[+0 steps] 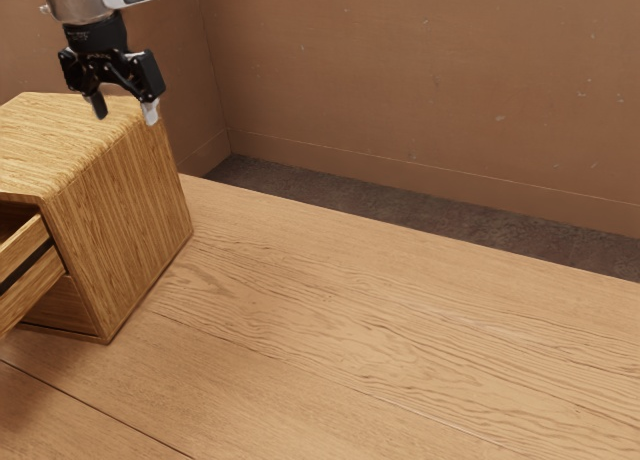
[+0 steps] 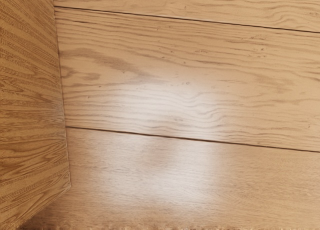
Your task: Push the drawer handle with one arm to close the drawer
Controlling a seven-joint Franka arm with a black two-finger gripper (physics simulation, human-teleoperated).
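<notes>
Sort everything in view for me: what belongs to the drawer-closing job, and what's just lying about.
For the job:
- drawer, pulled out
- wooden cabinet that houses it
- my gripper, open, to do the pushing

Just surroundings, no loose objects among them:
- tabletop under the cabinet
- brown wall
- dark floor

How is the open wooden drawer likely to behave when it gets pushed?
The drawer should be stiff, judging by its straight, board-like side. It will probably slide inward rather than roll, since the dark groove along that side looks like a runner. The cabinet seems unlikely to tip, being blocky and flat on the table, though it might shift slightly.
</notes>
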